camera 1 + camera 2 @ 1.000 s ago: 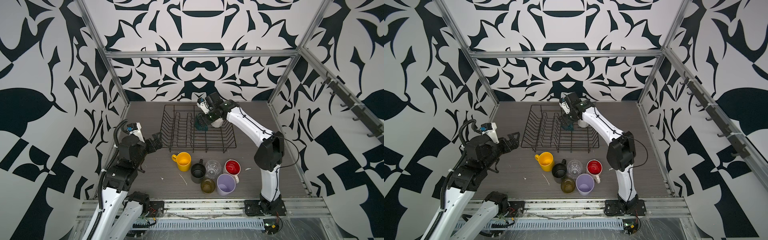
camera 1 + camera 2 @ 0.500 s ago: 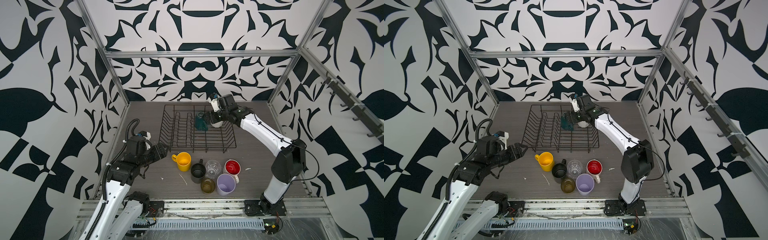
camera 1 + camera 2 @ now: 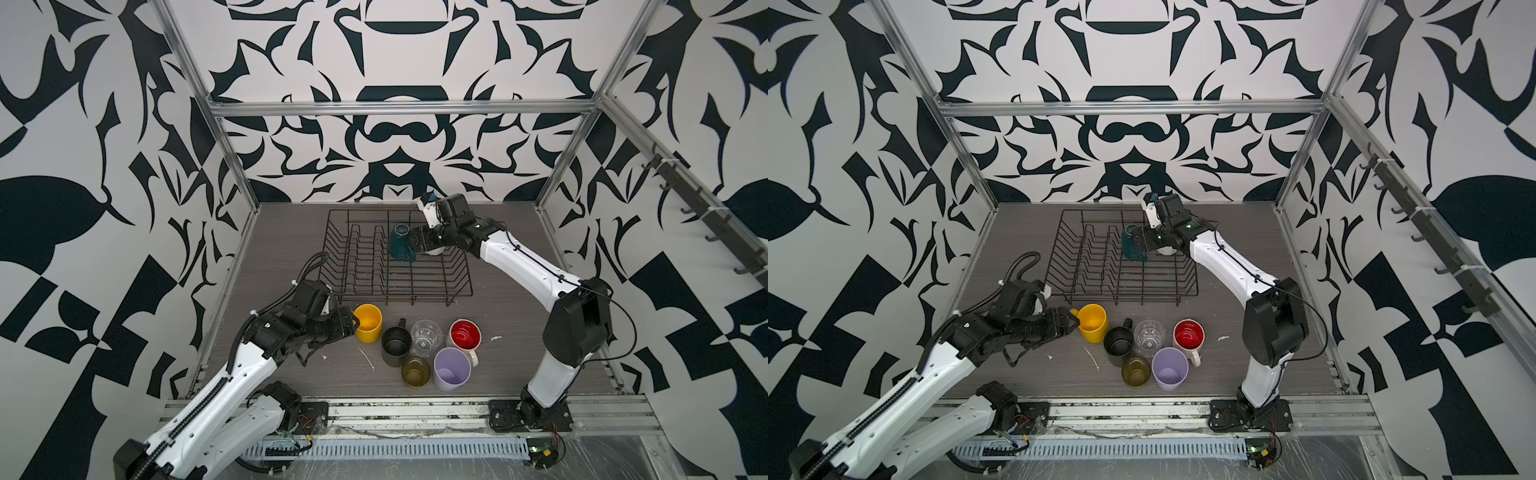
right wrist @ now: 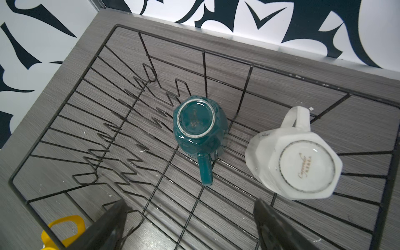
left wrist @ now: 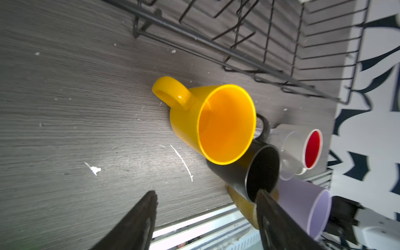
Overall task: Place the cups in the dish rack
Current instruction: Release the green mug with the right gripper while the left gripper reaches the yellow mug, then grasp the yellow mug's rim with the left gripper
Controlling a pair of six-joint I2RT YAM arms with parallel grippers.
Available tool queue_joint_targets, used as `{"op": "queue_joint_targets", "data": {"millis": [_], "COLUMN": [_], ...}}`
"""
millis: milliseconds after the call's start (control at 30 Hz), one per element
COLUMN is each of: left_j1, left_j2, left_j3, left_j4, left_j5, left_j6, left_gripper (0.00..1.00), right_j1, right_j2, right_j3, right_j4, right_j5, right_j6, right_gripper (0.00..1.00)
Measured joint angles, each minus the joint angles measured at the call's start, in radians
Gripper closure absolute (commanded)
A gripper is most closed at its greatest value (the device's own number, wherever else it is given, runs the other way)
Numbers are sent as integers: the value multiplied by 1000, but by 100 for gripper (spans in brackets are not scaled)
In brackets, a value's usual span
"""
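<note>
Grey table (image 3: 291, 249): my left pincer (image 3: 351, 323) gapes empty beside the yellow mug (image 3: 368, 322), right pincer (image 4: 190, 204) likewise above the dish rack (image 3: 361, 266).

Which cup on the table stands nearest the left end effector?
The yellow mug: leftmost of the group, its handle faces the left end effector; every other cup there sits farther right.

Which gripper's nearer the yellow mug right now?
Left. The left gripper sits just beside the yellow mug on its handle side, jaws open, not around it. The right gripper is far off, over the dish rack by the teal mug.
</note>
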Motion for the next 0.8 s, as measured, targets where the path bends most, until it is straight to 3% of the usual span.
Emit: {"op": "queue_joint_targets", "data": {"millis": [233, 800], "left_j1": [-91, -135], "left_j2": [129, 285], "left_j3": [45, 69], "left_j4": [23, 83], "left_j5": [-91, -159], "left_j6": [-32, -63], "left_gripper": [31, 42], "right_j1": [-7, -32], "right_j2": [-28, -43], "right_j3": [-40, -90], "right_j4": [11, 24], "right_j5": [-3, -14], "right_j6": [0, 0], "right_gripper": [7, 7]}}
